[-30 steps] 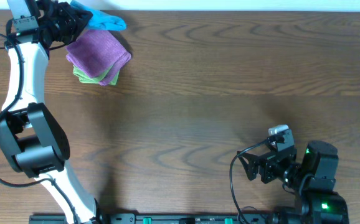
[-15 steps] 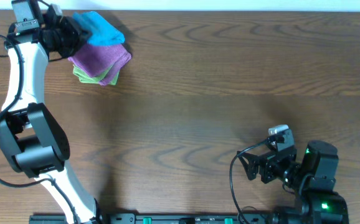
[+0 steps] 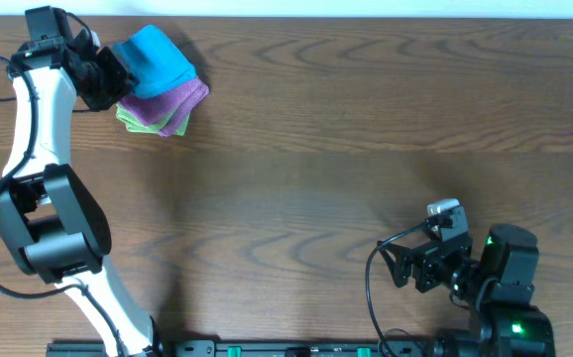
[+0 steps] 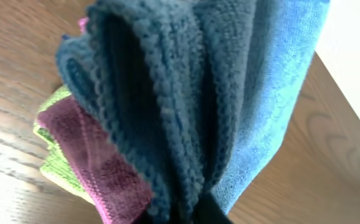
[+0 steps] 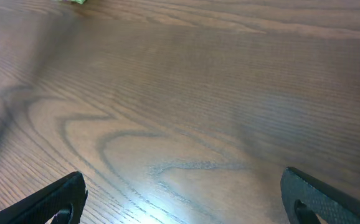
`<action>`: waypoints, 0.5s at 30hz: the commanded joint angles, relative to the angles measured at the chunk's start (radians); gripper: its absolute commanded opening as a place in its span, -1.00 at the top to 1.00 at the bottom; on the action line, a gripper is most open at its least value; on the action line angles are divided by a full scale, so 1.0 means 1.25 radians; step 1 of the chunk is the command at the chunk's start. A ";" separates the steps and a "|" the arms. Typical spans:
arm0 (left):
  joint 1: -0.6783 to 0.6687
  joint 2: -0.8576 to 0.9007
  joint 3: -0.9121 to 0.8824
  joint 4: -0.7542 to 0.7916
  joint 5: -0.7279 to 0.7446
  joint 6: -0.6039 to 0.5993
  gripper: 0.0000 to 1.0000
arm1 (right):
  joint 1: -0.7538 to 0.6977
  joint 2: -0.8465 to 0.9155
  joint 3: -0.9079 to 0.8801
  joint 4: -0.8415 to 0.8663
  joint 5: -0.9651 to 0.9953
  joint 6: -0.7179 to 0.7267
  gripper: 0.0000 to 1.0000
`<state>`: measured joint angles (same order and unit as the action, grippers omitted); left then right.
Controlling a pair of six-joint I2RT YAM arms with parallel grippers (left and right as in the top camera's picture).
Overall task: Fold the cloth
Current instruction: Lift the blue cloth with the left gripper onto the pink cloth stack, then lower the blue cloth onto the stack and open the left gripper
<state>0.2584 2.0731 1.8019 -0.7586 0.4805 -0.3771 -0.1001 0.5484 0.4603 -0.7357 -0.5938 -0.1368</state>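
My left pincer (image 3: 120,75) is clamped on the cloth (image 3: 160,59), way up in the far left corner of the table (image 3: 366,129). The blue thing's all bunched into loose folds and hangs right over the purple cloth (image 3: 185,97), which is stacked on the green cloth (image 3: 140,119). Honestly can't tell if it's touching them. My right pincer (image 3: 398,270) sits near the front right edge, well apart from all that, jaws spread wide over bare wood, empty.
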 commanded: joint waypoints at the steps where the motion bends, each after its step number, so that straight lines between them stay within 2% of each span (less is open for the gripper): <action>1: 0.003 0.001 0.017 -0.007 -0.035 0.021 0.57 | 0.008 -0.004 -0.002 0.001 -0.003 -0.012 -0.98; 4: 0.003 0.001 0.017 -0.015 -0.038 0.034 0.38 | 0.008 -0.004 -0.002 0.001 -0.003 -0.012 -0.99; 7: 0.004 0.001 0.017 -0.025 -0.055 0.042 0.35 | 0.008 -0.004 -0.002 0.001 -0.003 -0.012 -0.99; 15: 0.026 0.000 0.017 -0.052 -0.058 0.074 -0.05 | 0.008 -0.004 -0.002 0.002 -0.003 -0.012 -0.98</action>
<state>0.2684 2.0731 1.8019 -0.8127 0.4259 -0.3073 -0.1001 0.5484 0.4603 -0.7357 -0.5938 -0.1368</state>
